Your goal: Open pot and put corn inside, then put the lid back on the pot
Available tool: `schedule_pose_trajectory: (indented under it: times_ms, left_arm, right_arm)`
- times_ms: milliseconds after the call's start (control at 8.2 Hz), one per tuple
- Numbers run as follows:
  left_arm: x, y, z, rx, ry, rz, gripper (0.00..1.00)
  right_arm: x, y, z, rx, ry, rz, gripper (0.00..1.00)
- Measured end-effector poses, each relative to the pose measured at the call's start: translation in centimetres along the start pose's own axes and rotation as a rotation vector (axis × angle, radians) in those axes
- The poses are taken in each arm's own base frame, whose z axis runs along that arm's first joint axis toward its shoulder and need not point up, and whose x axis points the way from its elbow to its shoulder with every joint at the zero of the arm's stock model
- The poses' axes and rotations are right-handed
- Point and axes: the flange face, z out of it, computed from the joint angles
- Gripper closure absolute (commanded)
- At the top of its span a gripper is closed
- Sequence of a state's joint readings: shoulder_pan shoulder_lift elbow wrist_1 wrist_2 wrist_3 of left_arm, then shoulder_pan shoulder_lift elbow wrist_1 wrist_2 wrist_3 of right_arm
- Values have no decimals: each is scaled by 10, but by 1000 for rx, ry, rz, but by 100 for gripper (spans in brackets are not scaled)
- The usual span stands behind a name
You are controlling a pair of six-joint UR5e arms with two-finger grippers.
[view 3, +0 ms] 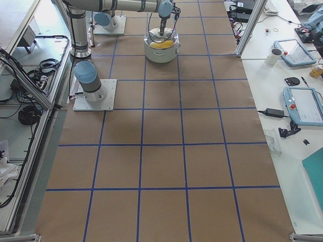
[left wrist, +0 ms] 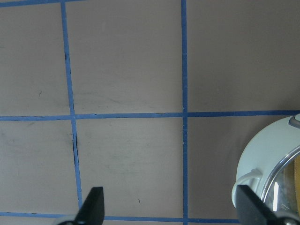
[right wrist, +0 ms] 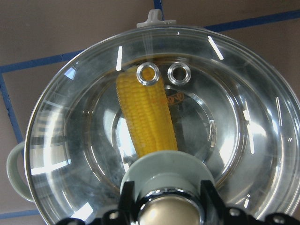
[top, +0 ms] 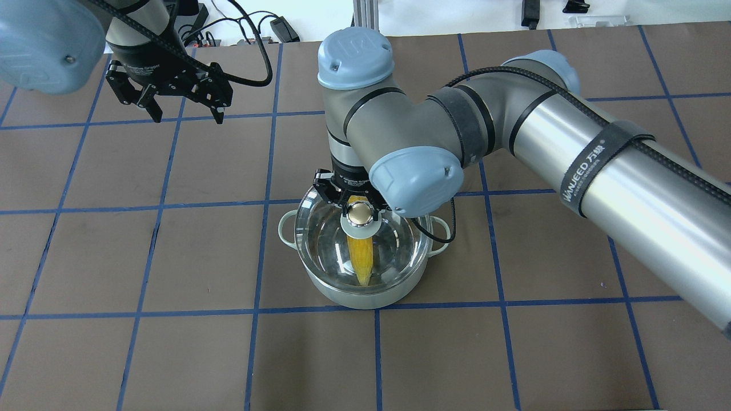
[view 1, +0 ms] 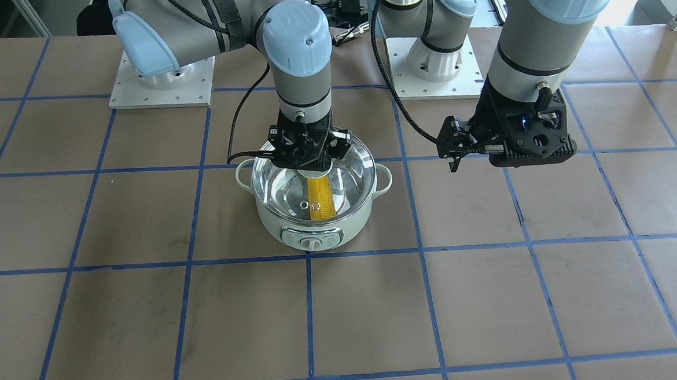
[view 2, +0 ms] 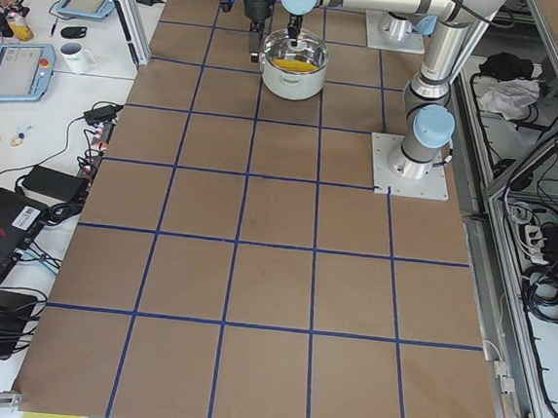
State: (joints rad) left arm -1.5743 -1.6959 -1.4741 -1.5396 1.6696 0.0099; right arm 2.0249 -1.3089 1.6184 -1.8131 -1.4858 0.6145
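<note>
Front view, unlike overhead, shows dial (view 1: 314,244) on pot (view 1: 268,224).

We note bright even light, soft faint shadows on table (view 1: 495,297); glare streaks on lid (right wrist: 243,136); pics mostly sharp.

Left gripper (left wrist: 168,190): both black fingertips (left wrist: 93,206) enter at the lower edge, set wide apart, with nothing between them. Beneath lies the brown table (left wrist: 126,61), marked by blue tape lines (left wrist: 183,70) in a grid. The pot (left wrist: 262,145) sits partly in frame at lower right, one loop handle (left wrist: 243,180) towards the gripper, and the lid (left wrist: 281,185) rests on its rim. The right-hand fingertip overlaps the pot's edge; contact cannot be judged
</note>
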Motion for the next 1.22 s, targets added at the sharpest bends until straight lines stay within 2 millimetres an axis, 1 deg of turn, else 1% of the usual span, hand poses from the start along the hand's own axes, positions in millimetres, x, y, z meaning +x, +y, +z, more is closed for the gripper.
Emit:
schedule_pose_trajectory:
  times_ms: [366,610,854,976,1220]
  left_arm:
    - [0,3,-2,-1,1,0,0]
    - [0,5,-3,-10,2,0,0]
    - [0,6,-4,-12,0,0,0]
    - [-1,6,-4,-12,-1,-1,0]
    - [-1,6,-4,-11,-1,-2,0]
  right_arm:
    - [0,0,0,0,3,-1,72]
    - [0,0,0,0,3,-1,66]
    - [0,0,0,0,4,-3,39]
    - [0,0,0,1,4,-8,29]
    - [0,0,0,0,3,-20,4]
